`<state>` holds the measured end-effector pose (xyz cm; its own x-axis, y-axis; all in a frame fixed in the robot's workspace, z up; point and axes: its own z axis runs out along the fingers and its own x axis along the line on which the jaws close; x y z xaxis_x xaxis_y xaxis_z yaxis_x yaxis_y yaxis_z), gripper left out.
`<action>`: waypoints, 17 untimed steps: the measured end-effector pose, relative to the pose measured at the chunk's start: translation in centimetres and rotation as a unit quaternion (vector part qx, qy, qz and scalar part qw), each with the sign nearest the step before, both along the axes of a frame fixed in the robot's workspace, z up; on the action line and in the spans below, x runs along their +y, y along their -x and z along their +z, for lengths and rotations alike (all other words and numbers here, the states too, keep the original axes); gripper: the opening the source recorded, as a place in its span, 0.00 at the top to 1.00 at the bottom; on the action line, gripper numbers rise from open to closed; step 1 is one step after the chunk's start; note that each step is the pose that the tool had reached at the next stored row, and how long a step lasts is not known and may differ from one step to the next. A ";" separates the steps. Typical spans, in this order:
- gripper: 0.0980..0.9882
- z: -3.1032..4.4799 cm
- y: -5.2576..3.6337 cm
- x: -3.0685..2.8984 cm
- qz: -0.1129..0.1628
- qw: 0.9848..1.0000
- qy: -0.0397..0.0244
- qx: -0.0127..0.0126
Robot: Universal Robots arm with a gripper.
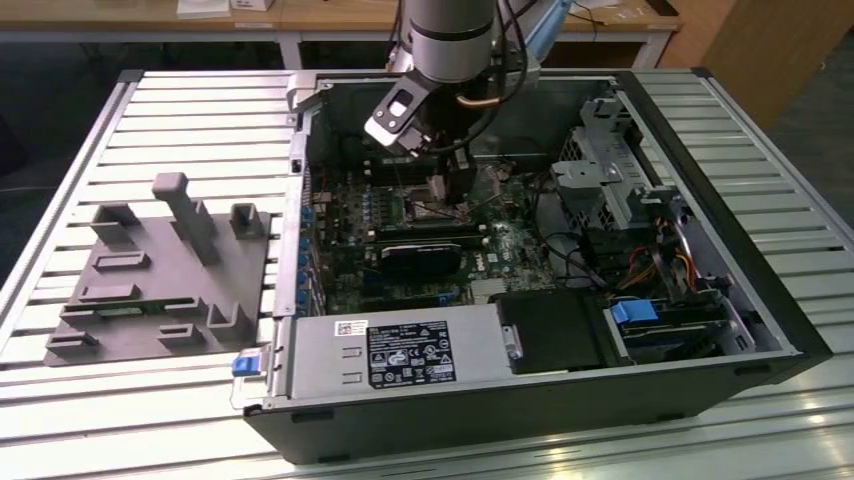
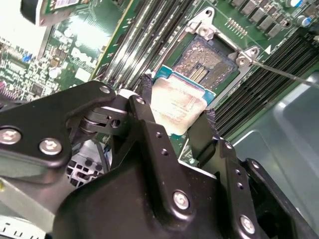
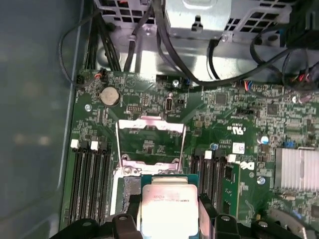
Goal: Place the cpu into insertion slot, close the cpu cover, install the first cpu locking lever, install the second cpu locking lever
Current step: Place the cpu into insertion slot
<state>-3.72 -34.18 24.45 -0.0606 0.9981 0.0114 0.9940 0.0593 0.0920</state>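
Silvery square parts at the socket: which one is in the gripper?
The cpu: solid metal top, clamped in the gripper close to the insertion slot. The cpu cover is a windowed frame, swung open, untouched.

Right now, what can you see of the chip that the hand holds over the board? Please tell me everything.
The chip is a flat square with a silver-grey metal top, faint print, and a thin blue-green rim. The hand grips two opposite edges between black fingers, metal top facing both wrist cameras. It hangs over one edge of the open socket, not seated. Whether it touches the socket, I cannot tell.
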 end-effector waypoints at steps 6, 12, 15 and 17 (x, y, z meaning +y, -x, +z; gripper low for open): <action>0.51 -0.50 0.52 0.23 -0.009 1.000 -0.003 -0.001; 0.51 -1.19 0.81 0.36 -0.019 1.000 -0.004 -0.002; 0.51 -1.56 0.88 0.44 -0.026 1.000 -0.004 -0.002; 0.51 -1.79 0.92 0.46 -0.031 1.000 -0.004 -0.002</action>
<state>-4.64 -33.72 22.66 0.0003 0.9998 0.0196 0.9954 -0.0022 0.0956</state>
